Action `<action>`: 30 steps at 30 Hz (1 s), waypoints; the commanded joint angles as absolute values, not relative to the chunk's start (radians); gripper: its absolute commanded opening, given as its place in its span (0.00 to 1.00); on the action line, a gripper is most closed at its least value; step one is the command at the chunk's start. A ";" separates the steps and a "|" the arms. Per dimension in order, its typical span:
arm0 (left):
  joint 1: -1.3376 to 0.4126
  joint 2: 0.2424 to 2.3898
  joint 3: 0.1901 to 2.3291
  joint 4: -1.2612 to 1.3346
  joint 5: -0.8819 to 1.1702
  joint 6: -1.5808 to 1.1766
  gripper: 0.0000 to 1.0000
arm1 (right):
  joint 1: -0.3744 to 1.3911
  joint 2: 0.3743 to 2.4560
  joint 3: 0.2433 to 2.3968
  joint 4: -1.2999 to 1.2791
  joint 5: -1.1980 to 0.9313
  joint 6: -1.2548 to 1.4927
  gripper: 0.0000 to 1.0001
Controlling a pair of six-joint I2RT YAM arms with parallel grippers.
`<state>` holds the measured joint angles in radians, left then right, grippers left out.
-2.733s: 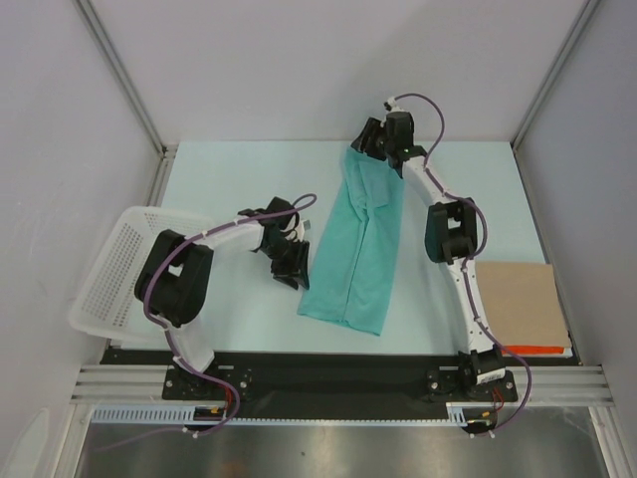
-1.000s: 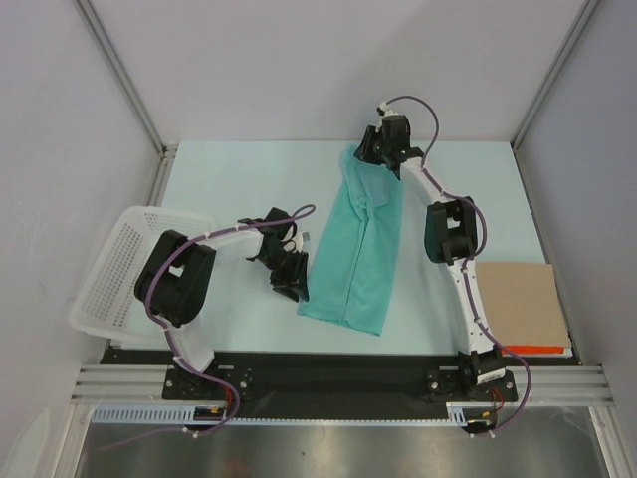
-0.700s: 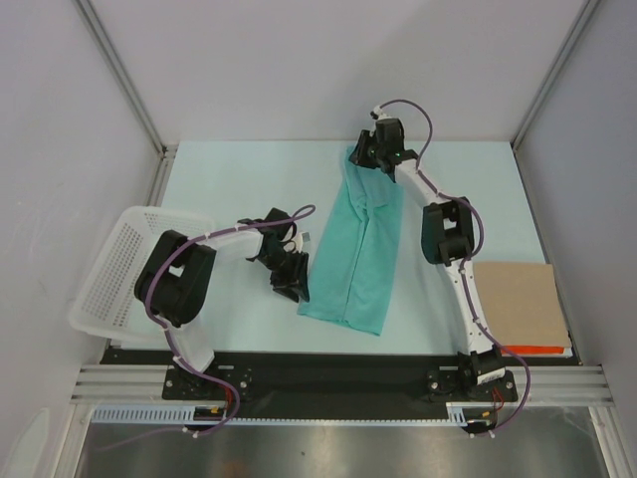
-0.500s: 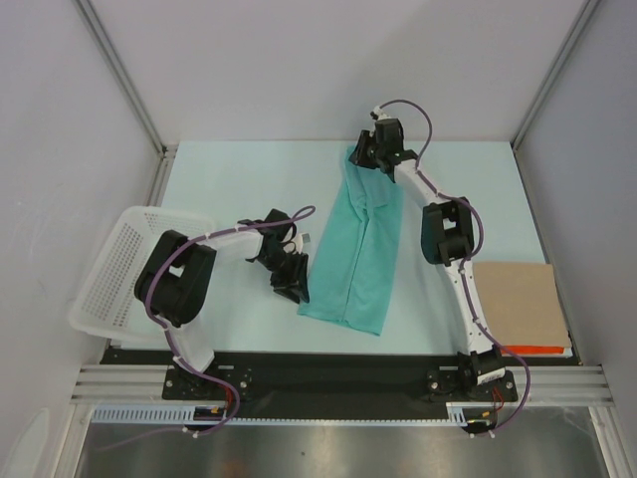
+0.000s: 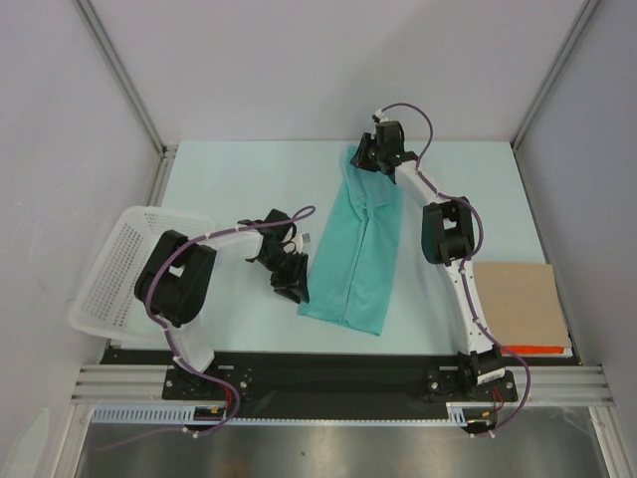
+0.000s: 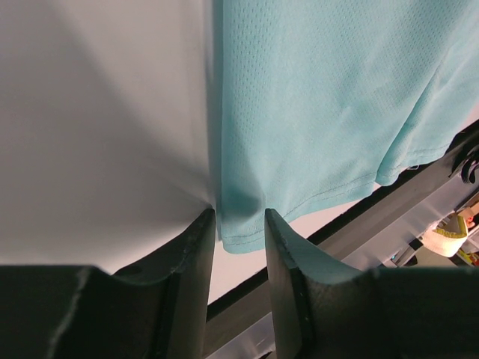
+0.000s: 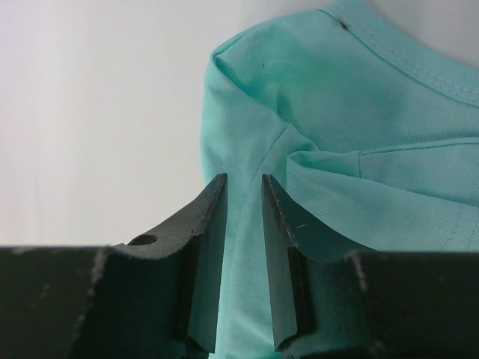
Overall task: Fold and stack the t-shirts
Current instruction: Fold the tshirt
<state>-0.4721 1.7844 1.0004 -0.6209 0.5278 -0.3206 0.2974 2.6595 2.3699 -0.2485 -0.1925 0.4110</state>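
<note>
One teal t-shirt (image 5: 353,249) lies on the pale table (image 5: 229,179), folded lengthwise into a long narrow strip that runs from the far middle of the surface back toward the near edge, leaning slightly leftward as it comes nearer. It is plain, with no print, and the left wrist view shows a fine mesh weave with a stitched hem along its near end. A lengthwise crease runs down the strip, and at the far end the cloth bunches into a raised fold with a seamed edge showing beside it. The left gripper (image 5: 292,289) sits at the strip's near left corner; its two dark fingers (image 6: 196,247) stand only a narrow gap apart, with the hem corner lying between them, but it is not clamped on the cloth. The right gripper (image 5: 366,159) reaches over the far end, and its fingers (image 7: 206,224) are likewise drawn close together, still partly open over the teal fabric. Well to the left, a white mesh basket (image 5: 114,269) overhangs the table edge, and a brown cardboard sheet (image 5: 518,299) lies flat at the near right.
</note>
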 commanded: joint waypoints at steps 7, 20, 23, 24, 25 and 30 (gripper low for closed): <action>-0.466 1.778 0.996 -0.598 0.555 -0.310 0.39 | 0.301 2.703 2.384 -0.238 -0.204 0.436 0.31; -0.466 1.784 0.970 -0.569 0.578 -0.330 0.34 | 0.291 2.707 2.388 -0.229 -0.176 0.448 0.19; -0.465 1.802 0.971 -0.566 0.586 -0.333 0.23 | 0.284 2.695 2.391 -0.239 -0.166 0.445 0.11; -0.466 1.805 0.971 -0.565 0.584 -0.333 0.15 | 0.279 2.688 2.379 -0.238 -0.155 0.442 0.11; -0.466 1.810 0.971 -0.565 0.583 -0.334 0.10 | 0.279 2.671 2.372 -0.235 -0.150 0.433 0.11; -0.466 1.815 0.966 -0.561 0.584 -0.337 0.00 | 0.262 2.648 2.375 -0.247 -0.104 0.407 0.10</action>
<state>-0.4709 1.8065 0.9760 -0.5838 0.5724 -0.3401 0.2802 2.7075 2.3695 -0.2424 -0.1604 0.4347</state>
